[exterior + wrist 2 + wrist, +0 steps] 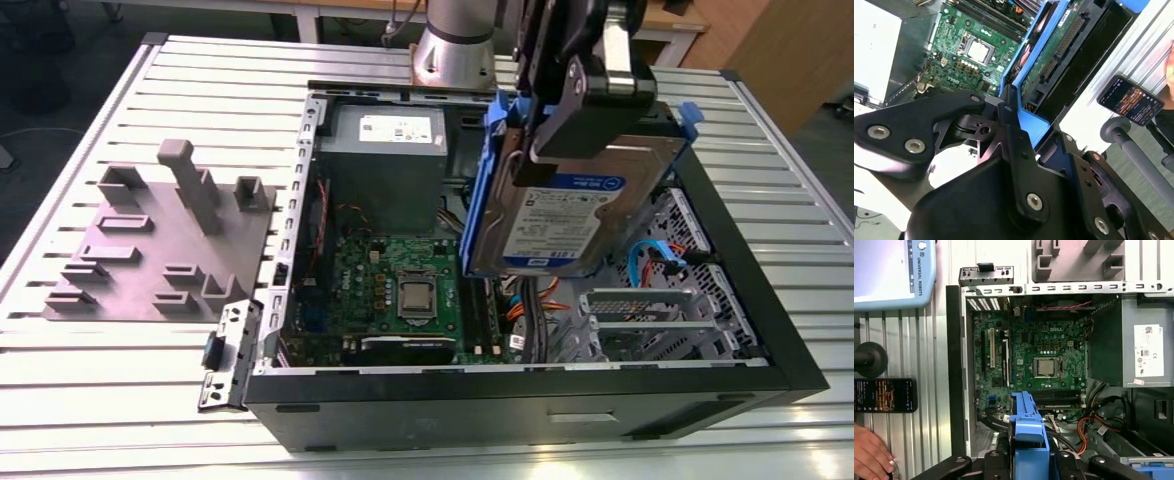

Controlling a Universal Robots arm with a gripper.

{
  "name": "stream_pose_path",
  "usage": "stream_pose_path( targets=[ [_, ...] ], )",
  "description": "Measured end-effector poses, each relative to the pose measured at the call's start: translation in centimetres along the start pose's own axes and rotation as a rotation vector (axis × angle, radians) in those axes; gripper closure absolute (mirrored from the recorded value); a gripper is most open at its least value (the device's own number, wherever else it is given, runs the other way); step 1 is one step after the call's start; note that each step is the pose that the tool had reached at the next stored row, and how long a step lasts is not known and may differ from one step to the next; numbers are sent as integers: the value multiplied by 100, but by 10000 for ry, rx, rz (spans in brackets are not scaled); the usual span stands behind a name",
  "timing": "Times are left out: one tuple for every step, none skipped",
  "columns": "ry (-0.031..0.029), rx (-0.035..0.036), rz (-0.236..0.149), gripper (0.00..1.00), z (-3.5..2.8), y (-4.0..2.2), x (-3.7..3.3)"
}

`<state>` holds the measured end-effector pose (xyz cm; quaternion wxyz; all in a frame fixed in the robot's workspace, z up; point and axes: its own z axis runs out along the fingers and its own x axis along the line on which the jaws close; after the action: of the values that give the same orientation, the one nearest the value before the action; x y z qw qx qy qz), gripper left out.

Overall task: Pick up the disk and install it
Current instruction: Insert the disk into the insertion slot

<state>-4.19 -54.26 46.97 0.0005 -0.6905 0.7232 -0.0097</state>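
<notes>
Gripper (550,145) fingers closed on the blue carrier of the disk (561,215). Disk held clear, on edge and tilted, above the open case (534,395), just beside the motherboard (400,290). Fixture plate (147,250) lies outside the case, at the exterior view's left.

blue-framed disk (1029,440) above an open computer case (954,365), green motherboard (1024,342) inside, a hand (869,458) and phone (884,395) beside it
</notes>
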Motion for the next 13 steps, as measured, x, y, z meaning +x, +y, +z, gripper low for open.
stream_pose_path(
  targets=[
    [1,0,0,63,3,-4,15],
    [1,0,0,63,7,-9,29],
    [2,0,0,63,10,-18,41],
    [1,1,1,63,13,-33,51],
    [2,1,0,63,15,-52,59],
    [2,0,0,63,17,-74,66],
    [0,1,-1,63,22,-99,70],
    [-1,1,-1,63,25,-126,73],
    [0,1,-1,63,26,-150,74],
    [3,0,0,63,28,-173,76],
    [3,0,0,63,30,-193,78],
    [3,0,0,63,33,-210,79],
    [3,0,0,63,35,-226,80]
  ],
)
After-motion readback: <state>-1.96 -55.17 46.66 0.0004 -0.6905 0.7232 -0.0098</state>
